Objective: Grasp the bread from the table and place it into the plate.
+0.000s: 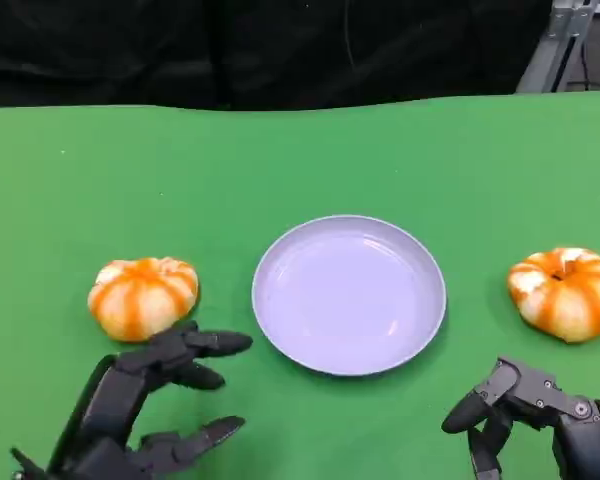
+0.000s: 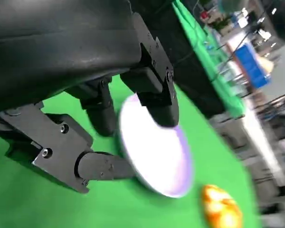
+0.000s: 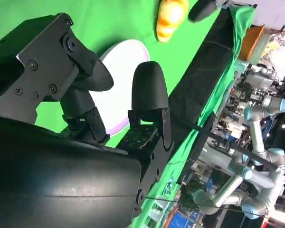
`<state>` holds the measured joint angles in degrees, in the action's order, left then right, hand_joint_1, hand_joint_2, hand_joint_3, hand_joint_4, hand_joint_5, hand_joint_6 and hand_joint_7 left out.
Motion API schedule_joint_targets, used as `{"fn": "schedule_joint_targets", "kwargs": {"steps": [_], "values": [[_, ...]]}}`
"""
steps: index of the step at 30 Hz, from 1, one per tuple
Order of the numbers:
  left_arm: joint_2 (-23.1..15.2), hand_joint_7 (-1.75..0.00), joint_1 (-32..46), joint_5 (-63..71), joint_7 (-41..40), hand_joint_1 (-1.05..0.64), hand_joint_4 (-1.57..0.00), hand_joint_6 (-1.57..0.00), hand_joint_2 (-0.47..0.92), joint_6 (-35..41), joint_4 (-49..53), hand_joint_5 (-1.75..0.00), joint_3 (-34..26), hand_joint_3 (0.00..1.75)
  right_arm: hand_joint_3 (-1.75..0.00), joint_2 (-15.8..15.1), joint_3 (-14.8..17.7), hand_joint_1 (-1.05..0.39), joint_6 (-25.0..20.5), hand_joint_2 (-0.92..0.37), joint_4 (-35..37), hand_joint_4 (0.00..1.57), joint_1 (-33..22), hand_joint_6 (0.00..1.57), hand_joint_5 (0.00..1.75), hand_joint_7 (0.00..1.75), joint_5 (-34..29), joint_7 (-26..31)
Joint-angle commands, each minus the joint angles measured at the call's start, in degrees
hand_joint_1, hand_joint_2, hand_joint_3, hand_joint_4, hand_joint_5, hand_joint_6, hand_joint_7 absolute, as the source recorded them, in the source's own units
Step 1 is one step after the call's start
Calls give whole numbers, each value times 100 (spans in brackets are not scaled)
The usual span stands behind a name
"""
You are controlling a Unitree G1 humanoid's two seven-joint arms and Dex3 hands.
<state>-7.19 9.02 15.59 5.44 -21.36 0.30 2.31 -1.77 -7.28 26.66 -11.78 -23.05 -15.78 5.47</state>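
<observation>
Item 1. Round orange-and-white striped, pumpkin-shaped bread roll (image 1: 143,297), left centre of the head view, lying on the green cloth-covered table (image 1: 280,160), just left of the plate and apart from it. A second roll of the same make (image 1: 566,292) lies at the right edge of that view, well apart from the plate on its other side.

Item 2. Round pale lavender shallow plate (image 1: 349,294), centre of the head view, bare of contents. Neither roll is in it yet.

Item 3. Left hand (image 1: 140,410), black, lower left of the head view. Fingers spread and holding nothing; the upper fingers lie just below the left roll but point right toward the plate, tips near its rim, whether touching cannot be told.

Item 4. Right hand (image 1: 535,415), black, lower right of the head view. Fingers curled loosely inward, apart from each other, nothing between them; near the right roll but clear of it.

Handling notes, judged: bread of this kind is likely light and soft, with a crust that dents under hard pressure; the ribbed sides should give fair purchase. Best taken across the widest part, fingers on opposite flanks, with a gentle closing. The left roll is the nearer candidate for the left hand.
</observation>
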Motion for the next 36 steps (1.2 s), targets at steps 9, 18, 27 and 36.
{"fn": "schedule_joint_targets", "kwargs": {"steps": [9,18,27,36], "values": [[-1139,0,-961,2266,-218,-47,-9,-35,90,1218,-194,-53,340,1,-135,0,14,8,-23,-32,-23,82,-24,80,169,128,24,32],[-1288,0,-1952,3281,-380,-47,-5,-31,91,1936,841,-49,1056,1,-137,-14,23,10,-22,-31,-25,82,-35,80,171,128,22,23],[-915,0,-3237,3611,-791,-43,-4,-28,91,2565,2823,-43,1810,0,-136,-25,23,9,-19,-31,-80,82,-81,80,170,127,-2,25],[-503,-1,-4446,3310,-1415,-40,-5,-30,92,2569,5261,-42,2199,1,-135,-16,4,9,-14,-32,-103,82,-117,80,169,127,4,25]]}}
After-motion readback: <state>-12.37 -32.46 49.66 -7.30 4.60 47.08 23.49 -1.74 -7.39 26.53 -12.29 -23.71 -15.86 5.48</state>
